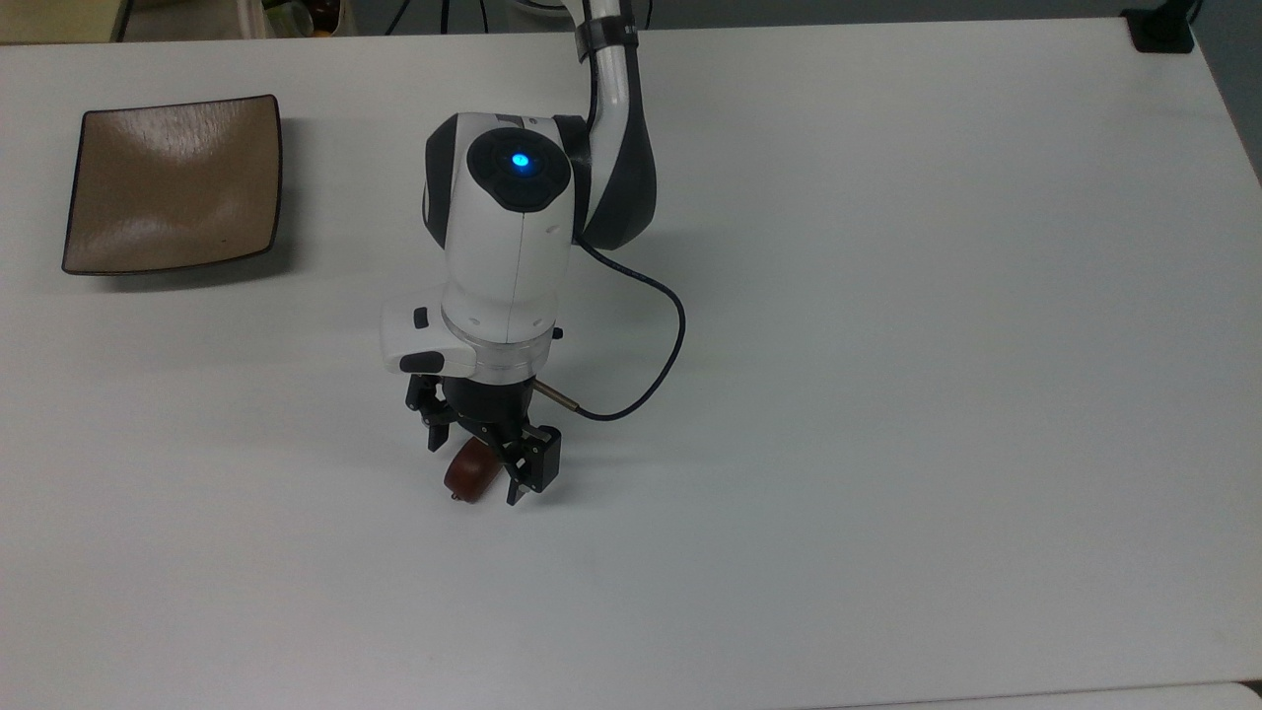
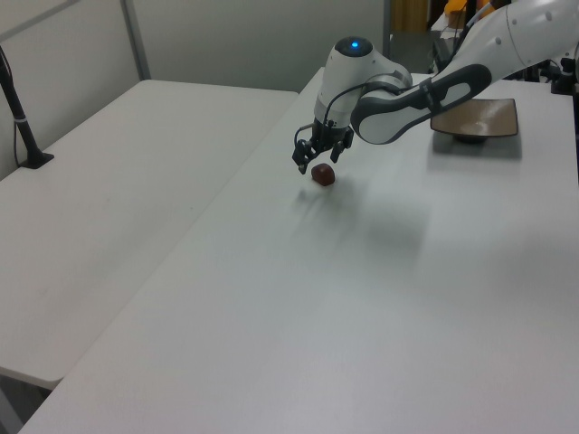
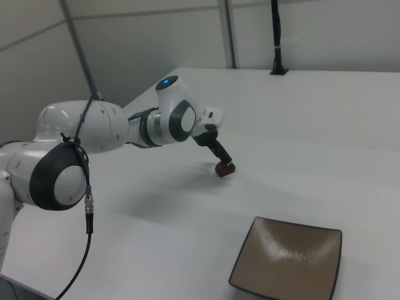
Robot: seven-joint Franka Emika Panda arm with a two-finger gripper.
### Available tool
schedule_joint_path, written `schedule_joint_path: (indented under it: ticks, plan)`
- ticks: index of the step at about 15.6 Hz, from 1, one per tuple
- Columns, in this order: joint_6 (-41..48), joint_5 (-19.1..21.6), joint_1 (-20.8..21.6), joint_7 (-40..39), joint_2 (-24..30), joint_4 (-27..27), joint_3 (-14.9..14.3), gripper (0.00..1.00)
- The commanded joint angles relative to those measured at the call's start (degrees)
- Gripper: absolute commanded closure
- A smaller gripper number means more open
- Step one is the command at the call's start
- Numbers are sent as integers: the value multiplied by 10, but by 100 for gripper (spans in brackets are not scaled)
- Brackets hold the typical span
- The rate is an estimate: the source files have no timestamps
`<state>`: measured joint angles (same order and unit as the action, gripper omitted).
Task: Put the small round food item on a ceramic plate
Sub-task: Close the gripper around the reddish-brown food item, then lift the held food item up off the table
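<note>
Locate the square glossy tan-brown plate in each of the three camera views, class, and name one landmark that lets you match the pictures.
Top view: the square glossy tan-brown plate sits near the top view's upper left corner.
Left view: it lies at the left view's upper right, behind the arm.
Right view: it fills the right view's lower right, nearest the camera.
Shared landmark: the small dark reddish-brown food item on the white table, with the gripper around it.
</note>
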<state>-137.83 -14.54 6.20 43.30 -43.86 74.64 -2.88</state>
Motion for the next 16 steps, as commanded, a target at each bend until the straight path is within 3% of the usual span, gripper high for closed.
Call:
schedule_joint_path:
  ticks: [1, 5, 8, 10, 16]
  plan:
    - [-15, -24, 2, 17, 9, 26, 0, 0]
    - [-16, -25, 2, 17, 9, 33, 0, 6]
    - [-16, -24, 1, 17, 9, 33, 0, 27]
    - [-16, -19, 0, 17, 10, 32, 0, 51]
    - [-16, -14, -2, 16, 18, 32, 0, 69]
